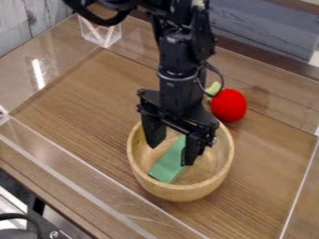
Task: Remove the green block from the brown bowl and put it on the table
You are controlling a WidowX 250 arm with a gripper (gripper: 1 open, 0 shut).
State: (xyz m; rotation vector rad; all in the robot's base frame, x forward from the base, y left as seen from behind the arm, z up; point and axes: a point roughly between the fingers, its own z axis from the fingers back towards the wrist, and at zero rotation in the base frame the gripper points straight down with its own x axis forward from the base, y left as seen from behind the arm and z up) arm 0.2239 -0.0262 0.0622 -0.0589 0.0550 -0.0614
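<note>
The brown bowl [214, 173], light tan wood with a thick rim, sits on the table [88, 103] near the front. Inside it the green block [169, 166], a mint-green bar, leans tilted against the inner wall. My black gripper [177, 151] points straight down into the bowl and stands open, one finger left of the block's upper end and the other [200, 149] on its right. The block's top end is partly hidden behind the fingers. I cannot tell whether the fingers touch it.
A round red toy [229, 105] with a green tip lies on the table just behind the bowl on the right. Low clear acrylic walls [50, 149] border the tabletop. Bare wood planks stretch to the left of the bowl.
</note>
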